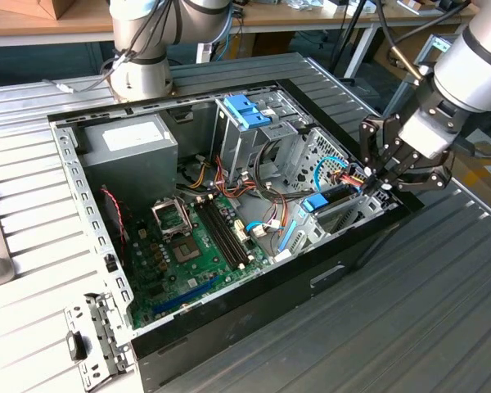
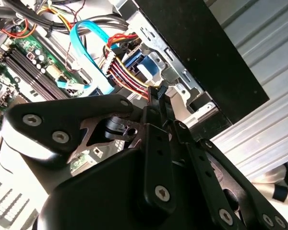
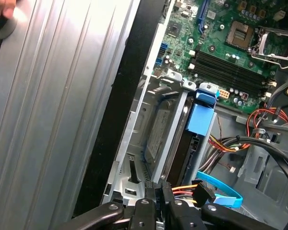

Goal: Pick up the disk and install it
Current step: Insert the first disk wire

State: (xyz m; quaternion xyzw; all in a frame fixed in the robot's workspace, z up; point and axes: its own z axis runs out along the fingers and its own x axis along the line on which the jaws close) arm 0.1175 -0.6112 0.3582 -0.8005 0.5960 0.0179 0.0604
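The disk (image 3: 159, 136) sits edge-up in its bay by the case (image 1: 254, 303) wall, beside a blue clip (image 3: 200, 115). The gripper (image 1: 382, 177) is at its cabled end, fingers clenched, apparently on the power cable's plug. Pushing there could snag the wires (image 2: 122, 74) or jam the drive askew.

Black metal gripper (image 1: 386, 173) on a white and grey arm. Silver-grey flat metal disk (image 3: 159, 136) edged with bright blue plastic rails. Green circuit board (image 1: 192, 246) with black memory slots. Light blue flat cable (image 2: 89, 60); red, yellow and black wire bundle (image 2: 122, 74). Ribbed silver-grey metal table (image 1: 409, 319). Black-edged grey computer case (image 1: 254, 295).
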